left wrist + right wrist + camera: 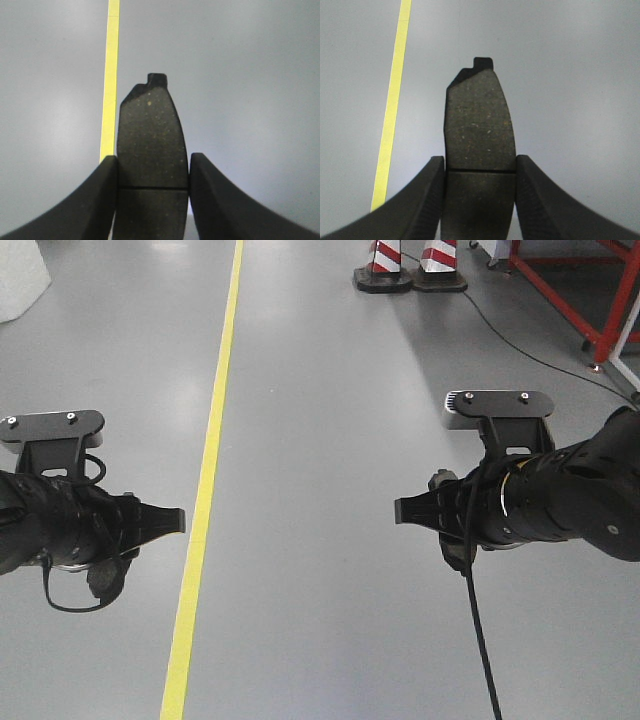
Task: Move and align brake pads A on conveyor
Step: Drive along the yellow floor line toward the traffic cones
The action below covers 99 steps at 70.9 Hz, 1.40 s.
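No writing or brand can be read anywhere here. Both arms hang over a bare grey floor (320,390), and each carries 1 pad.

The left end effector (152,172) is clamped on a pad (150,145), its 2 fingers (102,200) pressing the long edges at the cross groove; the speckled face points up and a small tab sticks out at 12 o'clock. The right end effector (480,170) grips the other pad (479,130) the same way, tab also at 12 o'clock.

From the front, the left end effector (175,520) sits at 9 o'clock and the right end effector (405,510) at 3 o'clock, tips facing each other, well apart. A yellow line (205,490) runs down the floor between them, nearer the left. At 1 o'clock stand 2 red-and-white cones (410,262), a red frame (570,295) beside them, and a black cable (520,345) trails across the floor. No belt is in view.
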Tool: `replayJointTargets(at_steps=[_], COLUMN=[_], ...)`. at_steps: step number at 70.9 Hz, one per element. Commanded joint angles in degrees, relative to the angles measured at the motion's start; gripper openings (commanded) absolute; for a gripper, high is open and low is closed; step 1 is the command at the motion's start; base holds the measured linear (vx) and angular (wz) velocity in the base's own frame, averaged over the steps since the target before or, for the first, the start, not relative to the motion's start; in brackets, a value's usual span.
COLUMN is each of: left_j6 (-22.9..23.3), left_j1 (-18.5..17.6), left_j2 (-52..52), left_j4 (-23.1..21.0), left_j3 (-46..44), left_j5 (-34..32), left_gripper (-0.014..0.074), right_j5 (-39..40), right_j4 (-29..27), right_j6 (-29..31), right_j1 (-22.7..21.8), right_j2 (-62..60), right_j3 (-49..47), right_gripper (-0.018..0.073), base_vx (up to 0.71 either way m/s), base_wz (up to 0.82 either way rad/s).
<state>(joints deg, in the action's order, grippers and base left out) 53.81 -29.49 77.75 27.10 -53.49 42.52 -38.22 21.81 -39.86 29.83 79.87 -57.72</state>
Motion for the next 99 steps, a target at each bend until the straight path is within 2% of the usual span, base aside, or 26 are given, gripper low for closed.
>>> replayJointTargets(at_steps=[1,48,99], left_j6=[0.14,0.14,0.14], left_j1=[-0.27,-0.27,-0.27], left_j2=[-1.97,-1.97,-1.97], left_j4=[1.50,1.44,1.43], left_j3=[-1.51,-1.51,-1.51], left_j5=[-2.12,-2.12,-2.15], left_gripper=[0.0104,0.0104,0.0104], right_j5=[2.88,2.86,2.86], right_j4=[1.70,1.70,1.70], right_j6=[0.08,0.08,0.08], right_j1=[-0.05,-0.05,-0.05], right_j2=[-2.11,-2.11,-2.11], right_j3=[-1.61,-1.61,-1.61], right_gripper=[-0.0006,-0.0006,-0.0006], base_vx=[0.28,0.36,0.50], base_wz=[0.01,0.02,-0.04])
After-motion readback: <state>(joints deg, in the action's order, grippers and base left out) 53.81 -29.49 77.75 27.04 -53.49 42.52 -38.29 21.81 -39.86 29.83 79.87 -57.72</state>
